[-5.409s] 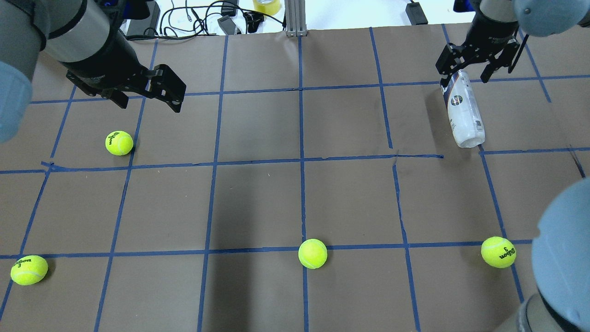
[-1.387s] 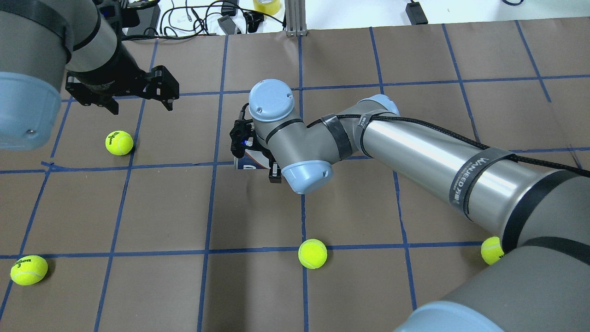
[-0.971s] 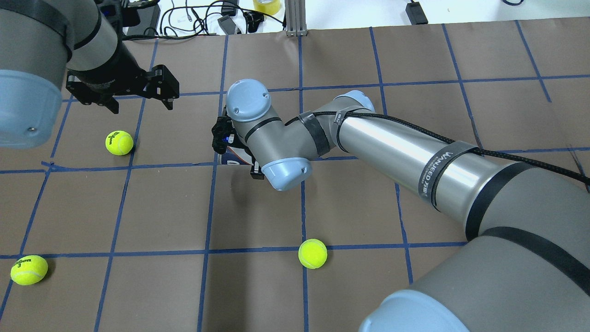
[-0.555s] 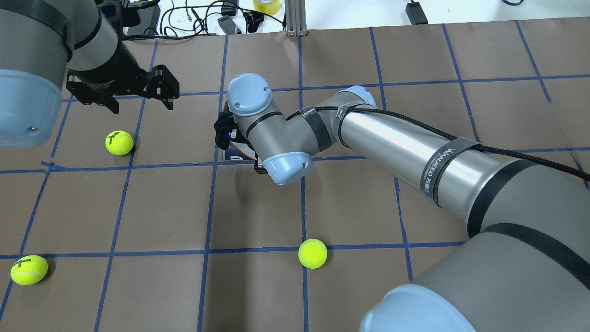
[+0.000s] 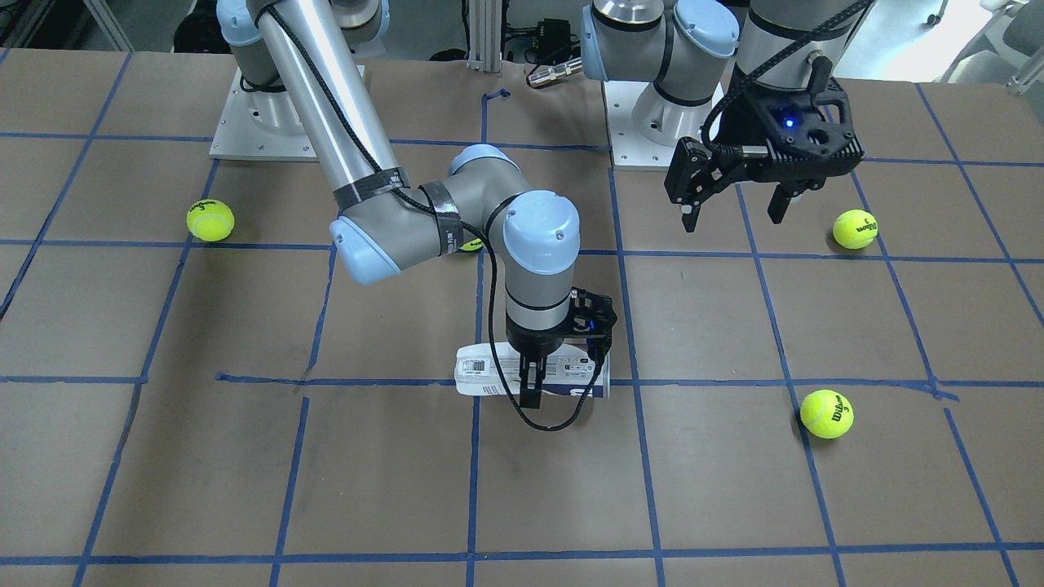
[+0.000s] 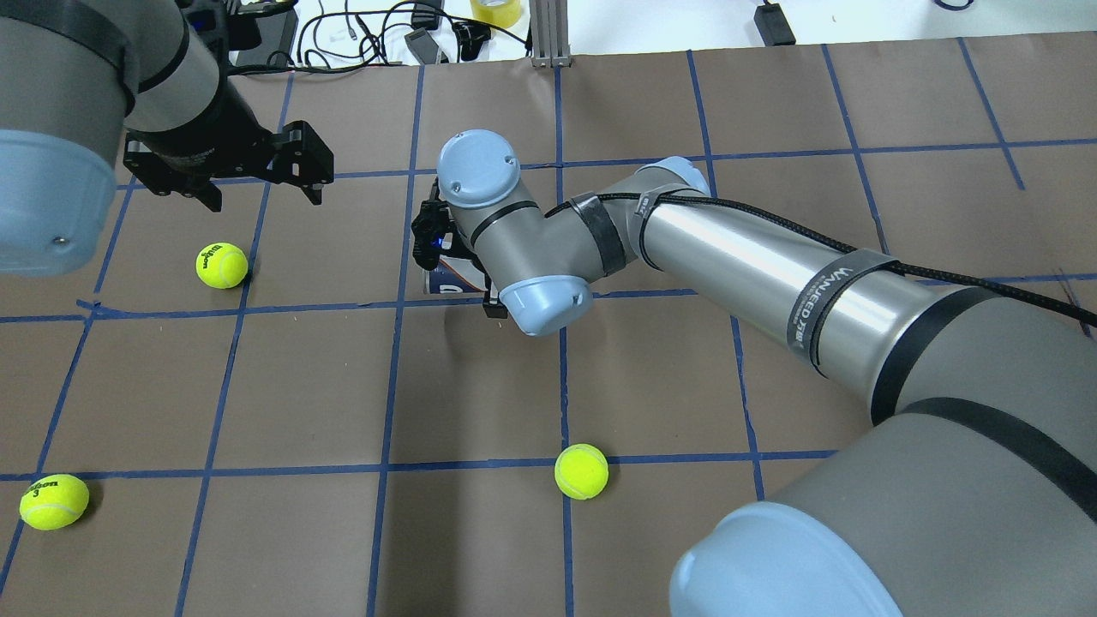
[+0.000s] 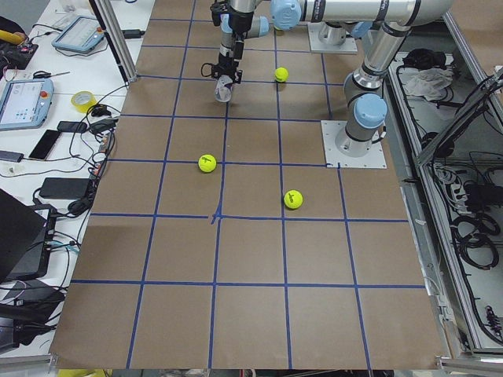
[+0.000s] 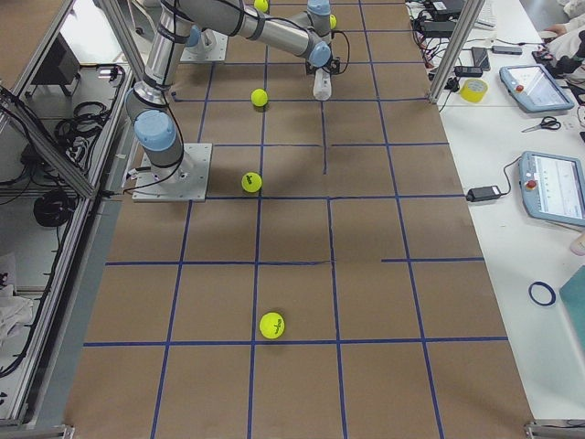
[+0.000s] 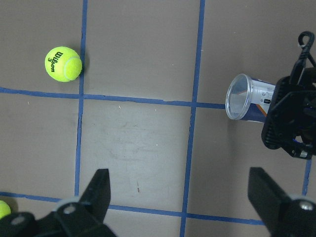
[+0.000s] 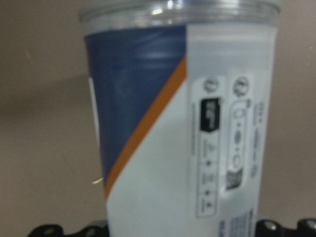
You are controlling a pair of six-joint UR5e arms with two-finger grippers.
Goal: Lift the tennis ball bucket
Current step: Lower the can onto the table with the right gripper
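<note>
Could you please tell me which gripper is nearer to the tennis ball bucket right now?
The right. The right gripper is closed around the tennis ball bucket at its middle, touching it; the left gripper hangs open, well apart, off toward the bucket's open-end side.

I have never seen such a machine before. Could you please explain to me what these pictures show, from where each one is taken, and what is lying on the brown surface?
These are two robot arms at a table covered with brown paper and blue tape lines. Four pictures come from fixed cameras: one facing the robot, one behind it looking down, one at each table end. Two come from cameras on the wrists. The right gripper is shut on the tennis ball bucket, a clear tube held sideways; I cannot tell whether it is off the table. The left gripper hangs open and empty. Five yellow tennis balls lie scattered on the paper.
</note>
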